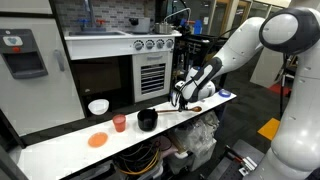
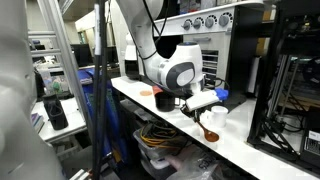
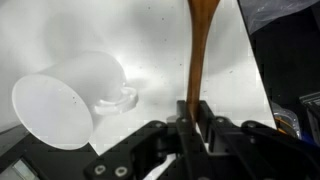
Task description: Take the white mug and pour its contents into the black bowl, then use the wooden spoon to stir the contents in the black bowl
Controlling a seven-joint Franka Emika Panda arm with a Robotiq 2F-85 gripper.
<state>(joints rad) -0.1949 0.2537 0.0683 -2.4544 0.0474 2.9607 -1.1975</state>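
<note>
Step in hand: 2nd part of the task, the stirring. The spoon is gripped but not yet in the bowl.
End effector: the end effector point(image 3: 195, 125) is clamped on the handle of the wooden spoon point(image 3: 198, 50), w/ fingers tight on both sides.
Black bowl: the black bowl point(image 1: 147, 119) stands upright on the bench point(image 1: 60, 145). Its contents are not visible.
Spoon vs. bowl: the handle end is close to the bowl, w/ only the head well apart, low near the surface.
White mug: the white mug point(image 3: 60, 100) is just beside the spoon, and well apart from the bowl. It looks upright, but I am not sure. I judge the pouring is done.
Next move: lift a little, carry the spoon over the bowl, lower the head inside w/o hitting the rim, then make small circles.
Watch: the red cup point(image 1: 119, 122) is near the bowl, on its far side from the spoon.
</note>
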